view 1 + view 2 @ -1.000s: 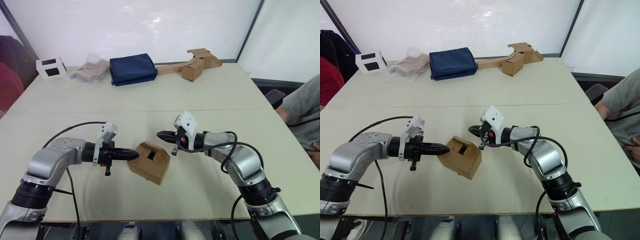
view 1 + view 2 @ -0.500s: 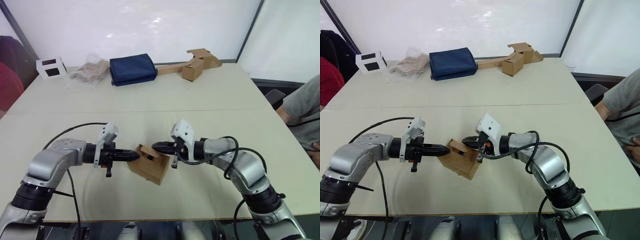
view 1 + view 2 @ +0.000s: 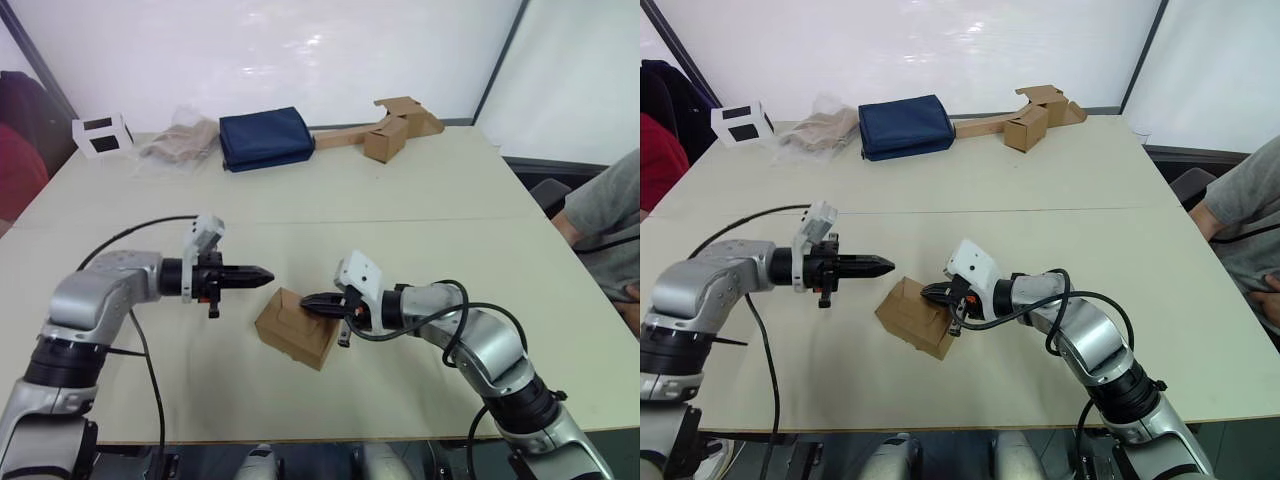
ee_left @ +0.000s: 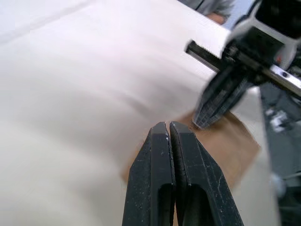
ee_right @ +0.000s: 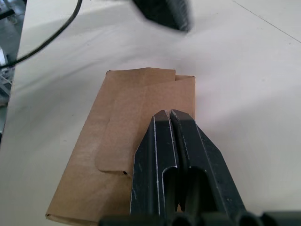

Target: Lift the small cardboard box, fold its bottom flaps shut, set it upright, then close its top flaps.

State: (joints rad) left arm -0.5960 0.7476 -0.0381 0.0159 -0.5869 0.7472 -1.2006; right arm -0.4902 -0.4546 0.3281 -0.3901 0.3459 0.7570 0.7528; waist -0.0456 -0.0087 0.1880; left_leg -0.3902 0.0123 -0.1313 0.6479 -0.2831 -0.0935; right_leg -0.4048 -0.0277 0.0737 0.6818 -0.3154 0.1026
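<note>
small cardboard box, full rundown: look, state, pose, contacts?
The small cardboard box is plain brown, unprinted corrugated board, rectangular, resting on the table between the arms, skewed to the table edge. Its upward face shows flaps folded flat, overlapping. The right gripper, fingers shut, presses its tips on that face. The left gripper, also shut, hovers just clear of it.
</note>
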